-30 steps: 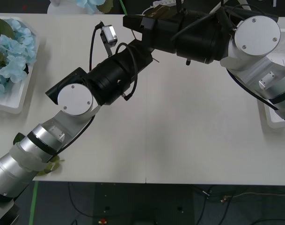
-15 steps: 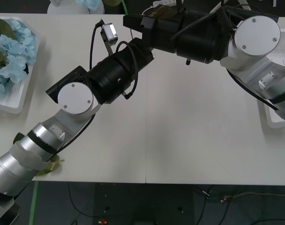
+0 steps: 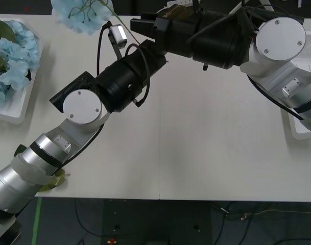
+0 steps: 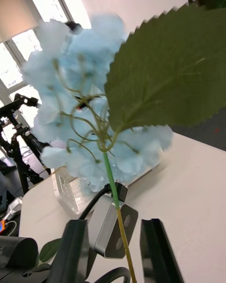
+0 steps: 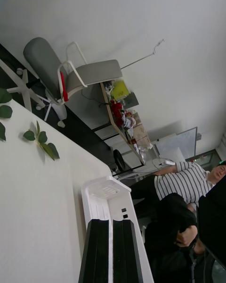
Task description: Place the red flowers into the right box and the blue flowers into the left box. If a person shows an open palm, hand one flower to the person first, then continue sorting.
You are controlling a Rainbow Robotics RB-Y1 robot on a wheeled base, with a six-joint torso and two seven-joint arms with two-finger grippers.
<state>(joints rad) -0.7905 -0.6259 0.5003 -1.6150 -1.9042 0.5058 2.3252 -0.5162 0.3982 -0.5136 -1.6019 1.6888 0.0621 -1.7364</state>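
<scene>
Over white table (image 3: pixel 196 143): right gripper (image 4: pixel 115 245) parted around blue hydrangea stem (image 4: pixel 110 179), grip uncertain; left gripper (image 5: pixel 112 250) closed on the stem.

No text, label, brand, number or sign is showing clearly enough to be read in any of the views.
</scene>
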